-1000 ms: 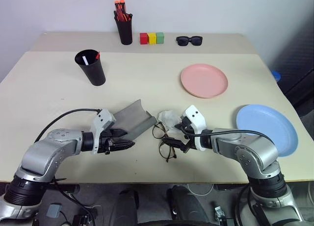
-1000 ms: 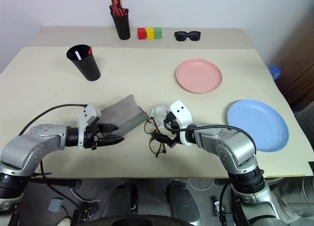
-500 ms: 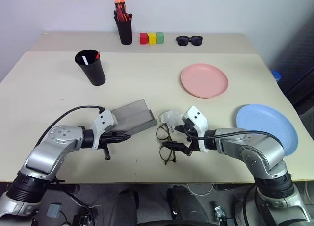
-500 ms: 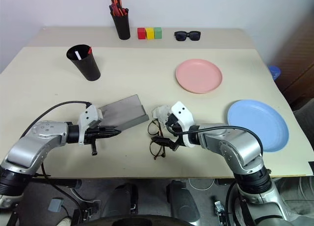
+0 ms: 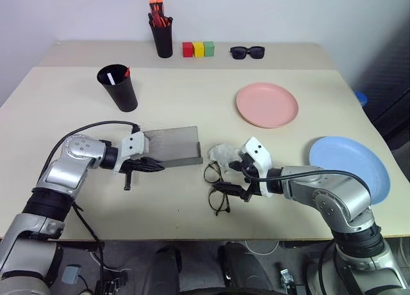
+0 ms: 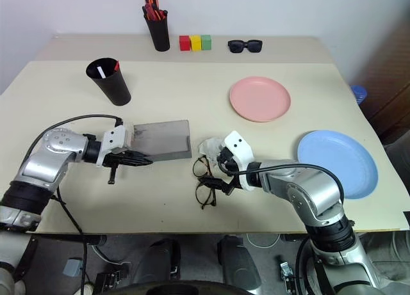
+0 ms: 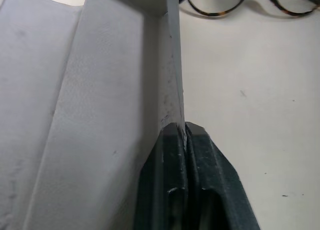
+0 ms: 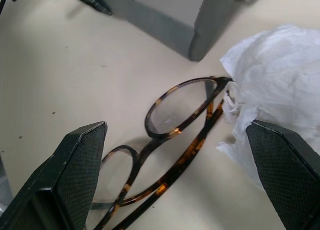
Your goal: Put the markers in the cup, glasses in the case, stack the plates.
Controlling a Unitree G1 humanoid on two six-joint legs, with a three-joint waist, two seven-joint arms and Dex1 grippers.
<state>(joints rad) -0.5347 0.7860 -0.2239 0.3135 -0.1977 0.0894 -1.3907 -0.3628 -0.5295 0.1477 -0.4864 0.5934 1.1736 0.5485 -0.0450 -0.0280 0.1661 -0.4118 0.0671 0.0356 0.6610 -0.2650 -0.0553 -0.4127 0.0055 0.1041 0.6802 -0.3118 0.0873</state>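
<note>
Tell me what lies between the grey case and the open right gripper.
The glasses and a crumpled white tissue lie between the case and right gripper, seen from the head views.

**Task items on the table**

The black cup (image 5: 118, 88) stands upright at the far left, with the white marker (image 5: 111, 79) and the red-ended marker (image 5: 127, 72) inside it. The grey case (image 5: 172, 146) lies open and flat near the table's middle. Just right of it, toward the near edge, the glasses (image 5: 216, 188) lie folded, thin tortoiseshell rims, touching a crumpled white cloth. The pink plate (image 5: 267, 105) sits right of centre; the blue plate (image 5: 350, 168) lies apart, by the right edge.
</note>
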